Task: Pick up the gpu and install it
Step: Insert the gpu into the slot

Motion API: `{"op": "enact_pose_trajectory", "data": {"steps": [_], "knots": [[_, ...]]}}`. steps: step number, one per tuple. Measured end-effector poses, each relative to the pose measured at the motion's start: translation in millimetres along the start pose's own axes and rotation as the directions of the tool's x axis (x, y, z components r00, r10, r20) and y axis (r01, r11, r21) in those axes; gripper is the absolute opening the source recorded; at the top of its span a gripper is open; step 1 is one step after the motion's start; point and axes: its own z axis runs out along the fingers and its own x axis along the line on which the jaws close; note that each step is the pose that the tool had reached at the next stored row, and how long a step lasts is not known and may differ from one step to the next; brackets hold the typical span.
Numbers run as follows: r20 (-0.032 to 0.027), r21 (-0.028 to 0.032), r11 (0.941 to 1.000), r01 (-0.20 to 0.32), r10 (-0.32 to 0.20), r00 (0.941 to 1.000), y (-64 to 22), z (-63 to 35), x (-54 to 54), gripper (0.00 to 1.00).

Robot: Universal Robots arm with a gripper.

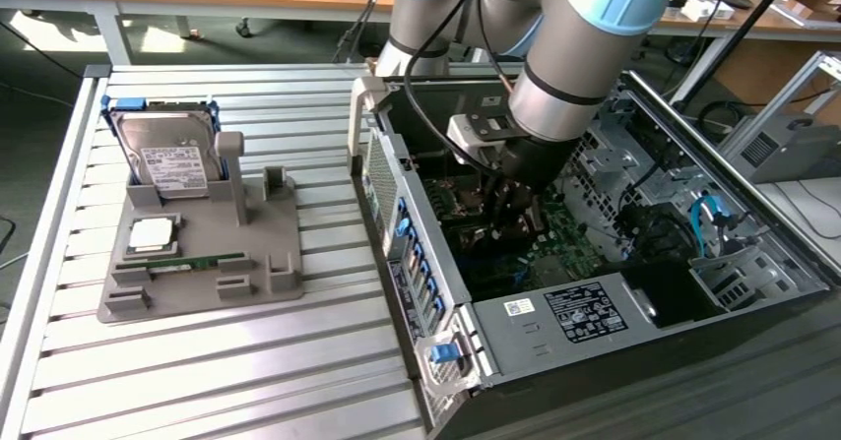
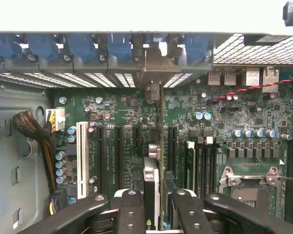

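Gripper (image 2: 154,207) clenched on gpu (image 2: 151,187), card edge-on between fingers (image 2: 129,209), standing over motherboard (image 2: 224,117) expansion slots (image 2: 118,151) inside open computer case (image 1: 434,292). Bracket end toward blue slot clips (image 2: 80,46).

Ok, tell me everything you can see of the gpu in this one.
The gpu is a thin dark card seen edge-on, standing upright over the green motherboard inside the open computer case. The gripper is shut on it, a black finger against each face. Its silvery bracket reaches the case's rear slot wall. Whether it is fully seated cannot be told.
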Motion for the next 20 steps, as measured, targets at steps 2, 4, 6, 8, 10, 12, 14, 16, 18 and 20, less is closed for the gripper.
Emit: {"op": "enact_pose_trajectory", "data": {"steps": [2, 4, 6, 8, 10, 12, 14, 16, 18, 20], "knots": [[0.0302, 0.0001, 1.0, 0.0, 0.0, 0.9995, 0.1, -0.2, 0.4, 0.27], [0.0361, 0.0003, 1.0, 0.0, 0.0, 0.9993, 0.1, -0.1, 0.5, 0.27], [0.0364, 0.0003, 1.0, 0.0, 0.0, 0.9993, 0.1, 0.0, 0.9, 0.27], [0.0319, 0.0004, 1.0, 0.0, 0.0, 0.9995, 0.0, 0.0, 0.9, 0.27], [0.0015, 0.0004, 1.0, 0.0, 0.0, 1.0, 0.0, 0.2, 0.9, 0.27], [-0.0255, 0.0, 1.0, -0.001, 0.001, 0.9997, 0.0, 0.0, 1.0, 0.27], [-0.0282, 0.0, 1.0, -0.001, 0.001, 0.9996, 0.0, 0.0, 1.1, 0.27], [-0.0286, -0.0001, 1.0, -0.001, 0.001, 0.9996, 0.1, -0.1, 1.0, 0.27], [-0.0306, -0.0001, 1.0, -0.001, 0.001, 0.9995, 0.0, 0.0, 1.0, 0.27], [-0.0309, -0.0004, 1.0, -0.002, 0.002, 0.9995, -0.3, -0.1, 1.1, 0.27]]}}
